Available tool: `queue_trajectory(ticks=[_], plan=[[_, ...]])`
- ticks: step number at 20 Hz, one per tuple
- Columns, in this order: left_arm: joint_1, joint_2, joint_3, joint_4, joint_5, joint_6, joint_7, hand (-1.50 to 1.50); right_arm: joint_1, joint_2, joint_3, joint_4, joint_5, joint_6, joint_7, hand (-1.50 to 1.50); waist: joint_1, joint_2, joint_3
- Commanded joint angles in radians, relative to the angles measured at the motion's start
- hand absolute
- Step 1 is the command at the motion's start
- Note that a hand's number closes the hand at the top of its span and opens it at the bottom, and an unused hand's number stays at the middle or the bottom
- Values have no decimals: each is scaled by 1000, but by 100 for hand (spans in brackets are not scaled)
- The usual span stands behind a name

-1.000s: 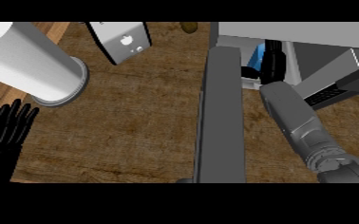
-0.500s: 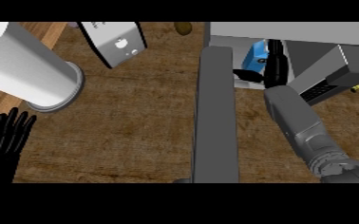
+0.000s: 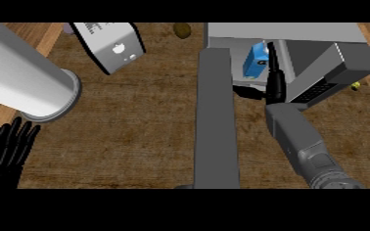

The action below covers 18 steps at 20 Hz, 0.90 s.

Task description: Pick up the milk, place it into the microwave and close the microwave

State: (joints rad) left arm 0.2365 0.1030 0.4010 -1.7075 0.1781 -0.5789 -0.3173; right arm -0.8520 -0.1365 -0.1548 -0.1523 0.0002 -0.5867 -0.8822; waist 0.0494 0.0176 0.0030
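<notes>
Now the right hand (image 3: 273, 80) reaches into the open microwave (image 3: 318, 68), fingers open beside the blue milk carton (image 3: 256, 62), while the left hand (image 3: 16, 144) rests with straight fingers.

R forearm (image 3: 300, 137): grey, boxy casing, flat faces w/ bevelled edges, darker ribbed cuff near the lower end. R robot hand (image 3: 273, 80): black, slim, glossy. L robot hand (image 3: 14, 144): black, thin tapered fingers, no markings visible.

The right robot hand (image 3: 273, 80) is now seen further toward six o'clock, drawn back from the blue milk carton (image 3: 256, 61) within the microwave (image 3: 318, 68). The left robot hand (image 3: 14, 144) is shown slightly further in from nine o'clock.
</notes>
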Motion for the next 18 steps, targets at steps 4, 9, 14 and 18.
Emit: queue_trajectory(ticks=[4, 9, 14, 18], plan=[[33, -37, -80, -26, -56, -27, -5, -150, 132, 60, -35, -55, -47, 145, -135, -150, -33, -11, -2], [77, -40, -118, -54, 18, -115, 21, -150, 173, 128, -18, -93, -61, 286, -132, -150, -44, -18, -2], [84, -44, -167, -78, 10, -144, 48, -150, 309, 135, 36, -197, -65, 404, -165, -150, -60, -25, -3], [83, -78, -237, -45, -109, -152, -24, -150, 415, 136, 99, -335, -87, 444, -142, -150, -70, -27, -5]])
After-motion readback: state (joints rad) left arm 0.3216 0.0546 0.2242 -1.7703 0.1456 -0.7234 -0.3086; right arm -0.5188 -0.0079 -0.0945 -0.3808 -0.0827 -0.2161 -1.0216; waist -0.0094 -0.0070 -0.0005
